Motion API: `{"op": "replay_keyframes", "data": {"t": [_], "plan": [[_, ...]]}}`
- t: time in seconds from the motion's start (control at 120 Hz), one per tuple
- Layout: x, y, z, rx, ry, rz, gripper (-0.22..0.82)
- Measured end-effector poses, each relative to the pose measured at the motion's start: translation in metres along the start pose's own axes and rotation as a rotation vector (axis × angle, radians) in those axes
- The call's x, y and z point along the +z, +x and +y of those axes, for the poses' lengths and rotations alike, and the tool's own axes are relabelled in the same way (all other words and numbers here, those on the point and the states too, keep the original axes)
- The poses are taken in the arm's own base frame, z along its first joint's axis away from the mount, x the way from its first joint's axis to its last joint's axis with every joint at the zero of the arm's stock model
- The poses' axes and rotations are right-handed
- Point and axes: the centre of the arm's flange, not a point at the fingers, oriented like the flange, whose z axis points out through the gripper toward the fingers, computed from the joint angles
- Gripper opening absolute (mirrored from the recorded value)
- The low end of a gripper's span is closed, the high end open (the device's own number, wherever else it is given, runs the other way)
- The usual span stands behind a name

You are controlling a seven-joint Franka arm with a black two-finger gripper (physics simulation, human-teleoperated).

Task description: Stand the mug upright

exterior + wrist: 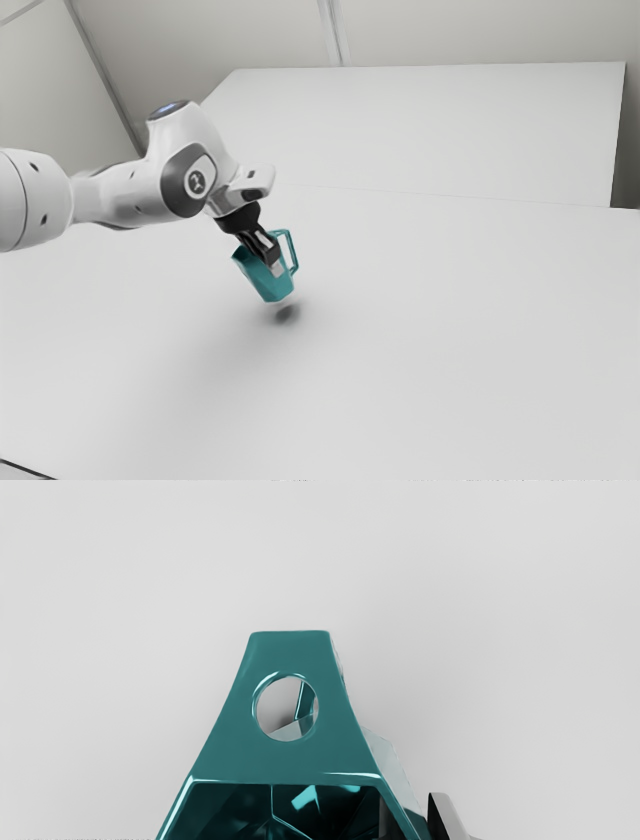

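The gripper (272, 258) holds the teal mug (265, 281) by its wall, above the table with a small dark shadow beneath. The mug hangs tilted, its mouth up toward the exterior view's left and its handle (294, 252) on the side toward that view's right. In the wrist view, the mug (286, 760) shows its wide flat handle top with a round hole and part of its dark inside. There the gripper (407, 822) has one finger outside the wall and the other inside the mouth. The lower part of the mug's inside is cut off by that view's edge.
The mug hangs over a large pale table (430, 330). Behind it stands a broad white panel or surface (430, 130), with grey walls farther back. A dark thin edge crosses the exterior view's lower left corner.
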Motion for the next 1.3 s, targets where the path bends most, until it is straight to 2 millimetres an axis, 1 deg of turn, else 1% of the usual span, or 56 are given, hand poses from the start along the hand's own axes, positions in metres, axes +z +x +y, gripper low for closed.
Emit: {"op": "replay_keyframes", "data": {"t": [0.092, 0.175, 0.267, 0.367, 0.433, 0.633, 1.058, 1.3], "plan": [[-0.002, 0.002, 0.000, -0.009, 0.030, -0.008, -0.17], [-0.003, 0.002, -0.007, -0.032, 0.050, -0.011, -0.17], [-0.005, 0.002, -0.022, -0.067, 0.076, -0.012, -0.17], [-0.002, -0.004, -0.042, -0.117, 0.098, -0.016, -0.17], [0.001, -0.006, -0.050, -0.140, 0.106, -0.017, -0.17], [0.009, 0.000, -0.045, -0.158, 0.117, -0.013, -0.17], [0.026, 0.016, -0.057, -0.205, 0.129, -0.021, -0.17], [0.034, 0.020, -0.060, -0.224, 0.126, -0.027, -0.17]]}}
